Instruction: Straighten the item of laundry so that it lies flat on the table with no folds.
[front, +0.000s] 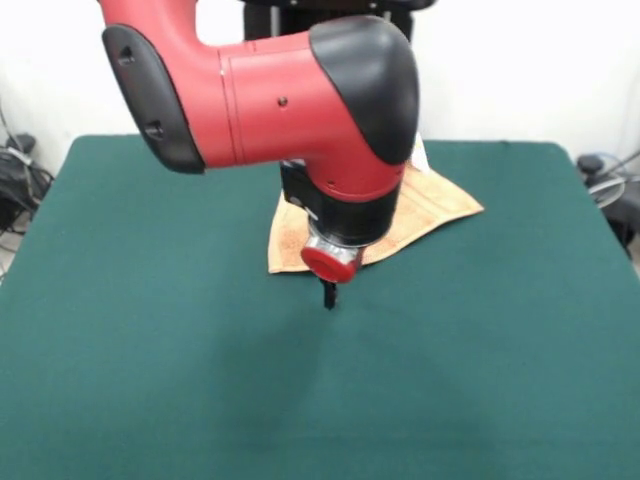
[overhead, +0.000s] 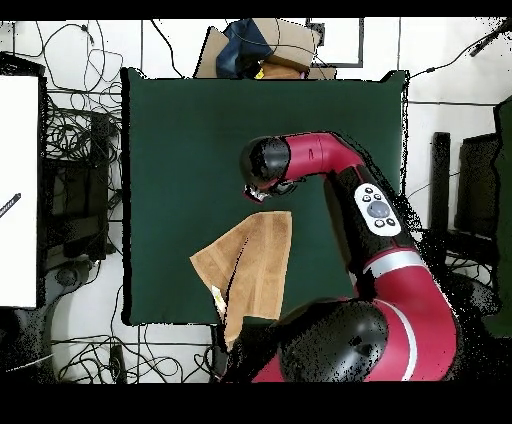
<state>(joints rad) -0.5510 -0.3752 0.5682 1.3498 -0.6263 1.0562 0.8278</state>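
Black end effector (front: 329, 296) tips hang just off the folded towel (front: 430, 205)'s near corner; whether they're spread, I cannot tell. The towel lies at six o'clock overhead on the green surface (front: 150, 350). A low pinch might snag the felt, not terry.

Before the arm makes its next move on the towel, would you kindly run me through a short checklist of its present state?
1. Towel flat, no folds: not ok; it lies folded over itself.
2. Towel fully on the table: not ok; one end seems to hang over the edge near the robot's base.
3. Gripper above the towel's edge: not ok; it is just past it, over bare table.
4. Gripper open: cannot tell.
5. White tag visible: ok.
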